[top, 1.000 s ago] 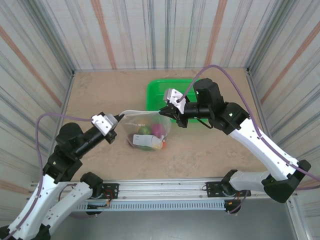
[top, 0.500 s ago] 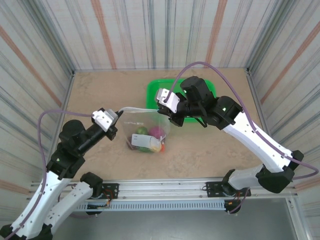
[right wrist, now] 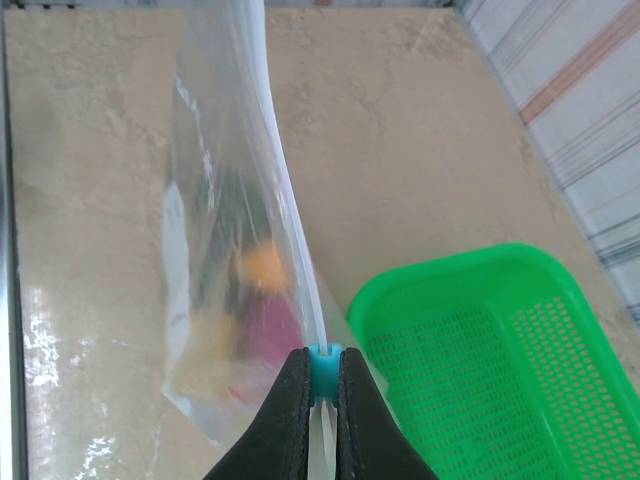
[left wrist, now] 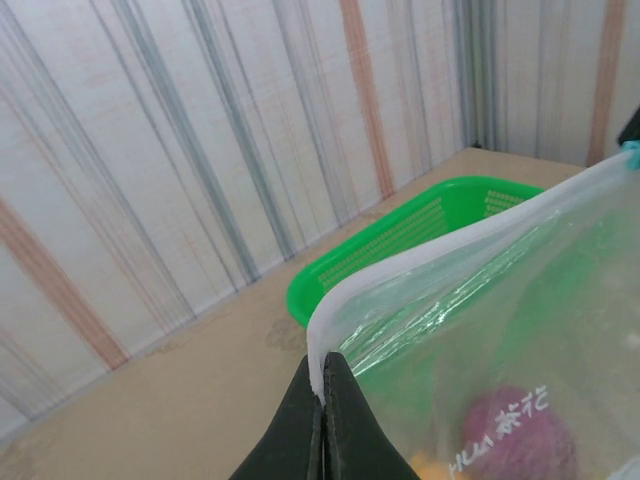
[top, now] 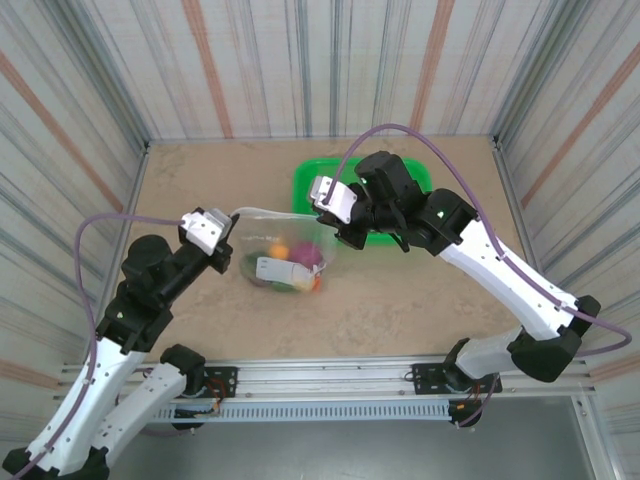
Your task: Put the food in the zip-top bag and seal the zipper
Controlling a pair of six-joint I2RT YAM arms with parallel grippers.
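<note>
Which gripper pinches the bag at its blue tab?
The right gripper: it clamps the blue tab on the zip-top bag; the left gripper pinches the plain white edge.

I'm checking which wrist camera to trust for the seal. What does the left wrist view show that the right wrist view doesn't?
Left wrist view: the left gripper shut on the zip-top bag at one end of its white zipper, plus a purple food piece behind printed lettering. Right wrist view: the right gripper shut on a blue tab on the zipper, with an orange food piece and a maroon food piece inside. Both: the bag held up by its mouth edge, and the green mesh basket.
</note>
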